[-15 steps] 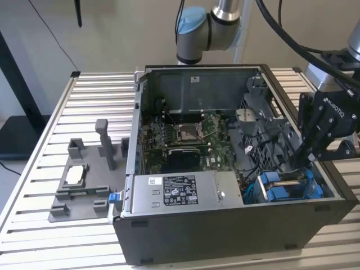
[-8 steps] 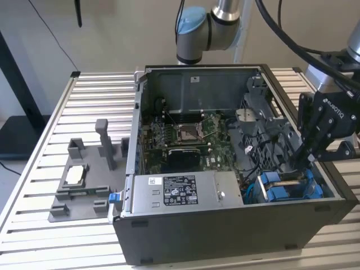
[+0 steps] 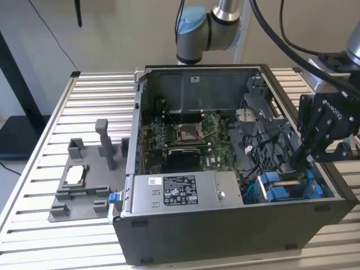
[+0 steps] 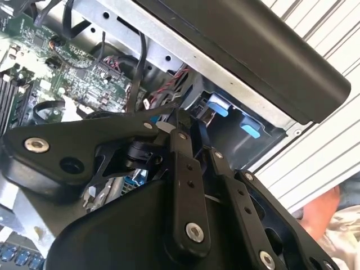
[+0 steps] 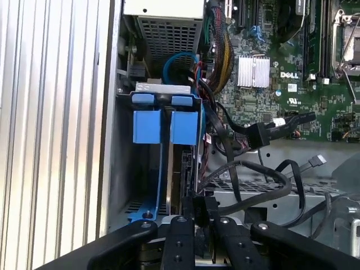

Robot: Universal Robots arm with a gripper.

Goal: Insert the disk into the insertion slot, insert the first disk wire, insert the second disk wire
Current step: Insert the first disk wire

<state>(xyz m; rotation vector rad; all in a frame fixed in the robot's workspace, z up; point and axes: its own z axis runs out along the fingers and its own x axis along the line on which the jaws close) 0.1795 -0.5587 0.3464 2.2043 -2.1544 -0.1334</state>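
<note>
Arm comes in from the far edge of the table, over the open PC case. Its wrist is bent down at the exterior view's right, so the tool points steeply into the case's near-right corner. The tool tips sit just above the disk, whose blue carrier is in the insertion slot, on edge, w/ both blue end tabs sticking out. In the first wrist view the tool has its fingers close together. They look pinched on the black plug of a disk wire, right at the end of the disk away from the tabs; plug-to-drive contact can't be made out. That view also shows a second black cable w/ white tag lying loose over the motherboard. The second wrist view looks along the tool from behind: narrow gap between the links, blue tabs of the disk beyond, under the case's black rim. Ext. view alone gives the wider layout: grey power-supply box beside the slot toward the exterior view's left, and a grey fixture tray on the table outside the case. Room is tight: case wall on one side of the slot, a cable bundle on the other, open space only straight up.
</note>
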